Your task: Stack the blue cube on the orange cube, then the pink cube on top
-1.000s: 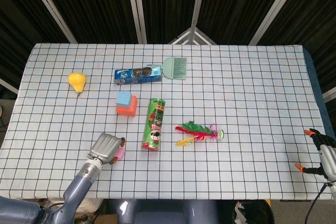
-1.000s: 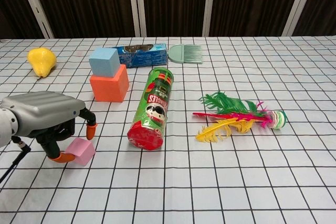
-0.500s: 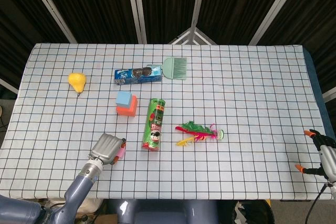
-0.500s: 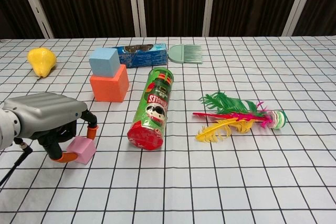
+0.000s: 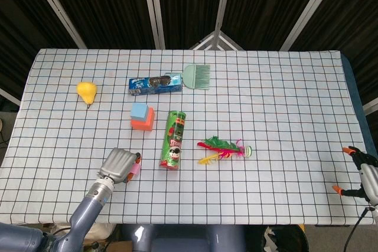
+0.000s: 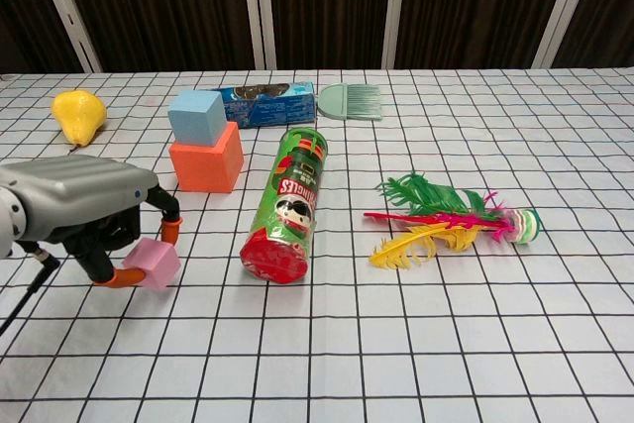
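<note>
- Nearest you, at the table's front left, your left hand (image 6: 84,215) pinches the small pink foam cube (image 6: 152,264) between orange fingertips (image 6: 169,231).
- Front right edge: your right hand (image 5: 365,176) holds nothing, fingers apart.
- Farther back, the pale blue cube (image 6: 196,116) sits atop the orange cube (image 6: 205,163), beside the lying green crisp can (image 6: 289,203).

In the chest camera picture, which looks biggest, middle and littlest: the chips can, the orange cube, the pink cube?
1. chips can
2. orange cube
3. pink cube

The pink cube looks smallest even though it sits nearest the camera.
</note>
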